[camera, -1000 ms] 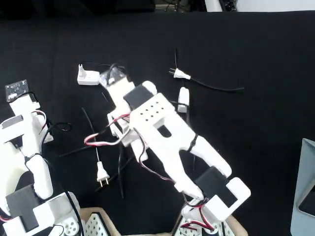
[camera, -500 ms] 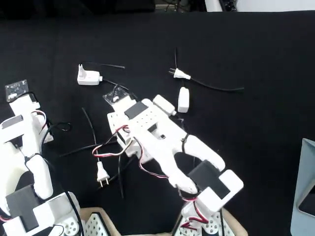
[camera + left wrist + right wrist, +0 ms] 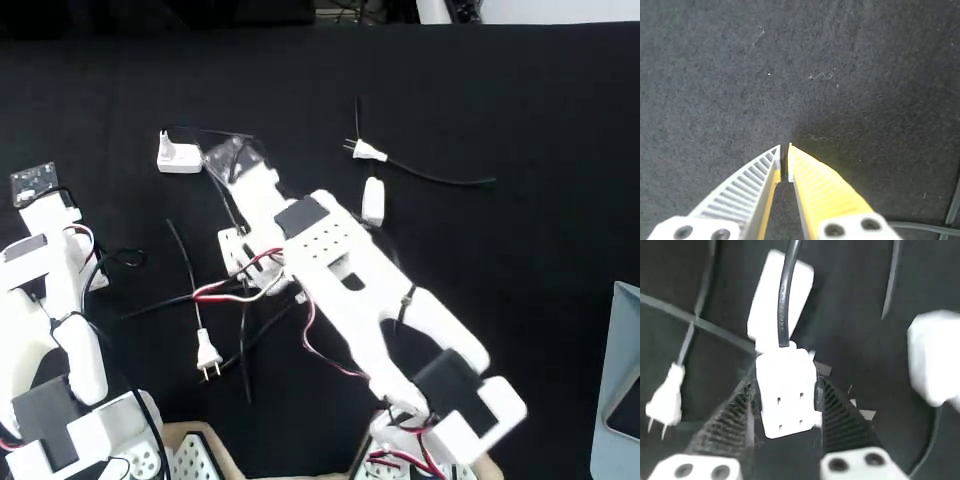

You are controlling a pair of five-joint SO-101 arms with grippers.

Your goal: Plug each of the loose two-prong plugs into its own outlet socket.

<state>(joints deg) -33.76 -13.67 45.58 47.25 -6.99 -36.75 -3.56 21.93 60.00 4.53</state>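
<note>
Since black cloth covers the whole table [image 3: 520,100], every white part stands out sharply against it. A grey-blue box [image 3: 625,380] cuts in at the right edge, and a small circuit board [image 3: 33,180] sits at the far end of the left arm [image 3: 50,280], which stands folded at the left edge.

Thin black cables [image 3: 185,250] lie scattered over the middle of the cloth. The right arm [image 3: 350,270] stretches diagonally across them from the near edge toward the far left, hiding part of the tangle. Its own red and white wires [image 3: 225,292] loop out beside it. A white adapter [image 3: 178,155] lies at the far left with a cable running off behind it. A loose socket [image 3: 373,200] lies just beside the right arm's far flank, and the far plug [image 3: 368,151] rests beyond it with its cord trailing right. The near plug [image 3: 207,355] lies on the near left, prongs toward the front edge.

The right gripper [image 3: 785,385] pinches the held socket [image 3: 785,400] between its two dark ribbed fingers [image 3: 735,415]. The slots face the camera, and a black cord [image 3: 785,300] rises from the socket's far end. In the high view this gripper [image 3: 228,158] sits over the middle of the cable tangle. The left gripper [image 3: 785,149] hangs over bare cloth with its tips pressed together on nothing
</note>
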